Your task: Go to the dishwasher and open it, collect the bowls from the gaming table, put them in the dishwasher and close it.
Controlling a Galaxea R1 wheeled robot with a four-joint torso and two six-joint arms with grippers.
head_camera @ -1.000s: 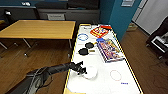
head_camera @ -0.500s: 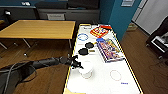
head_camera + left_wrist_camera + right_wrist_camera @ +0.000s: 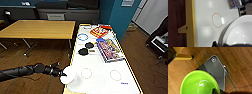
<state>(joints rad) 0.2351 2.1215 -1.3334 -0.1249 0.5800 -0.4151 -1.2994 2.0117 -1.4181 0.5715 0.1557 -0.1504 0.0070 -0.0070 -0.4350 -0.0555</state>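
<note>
Collecting the bowls. The left gripper point(image 3: 61, 74) reaches in over the near left edge of the gaming table point(image 3: 100, 82), a white worktop with a thin yellow rim, and its jaws are closed on the rim of a white bowl point(image 3: 68, 75). The left wrist view shows the same white bowl point(image 3: 238, 32) large and close above the speckled top, beside a red ring point(image 3: 217, 20) printed on it. In the right wrist view a lime-green bowl point(image 3: 198, 83) sits at the right gripper's jaws above the wooden floor point(image 3: 238, 60); it looks pinched at the rim, so the jaws are judged closed on it.

To do this step well, the white bowl should probably be kept level and lifted straight clear of the yellow edge before any swing away, with the grip on the rim kept firm since a glazed rim may slip.

Further up the worktop lie colourful board-game boxes point(image 3: 109, 50), two black discs point(image 3: 83, 51) and a blue ring point(image 3: 82, 37). The writing on the boxes is too blurred to read, and no brand can be made out. A wooden table point(image 3: 37, 28) stands to the left.
</note>
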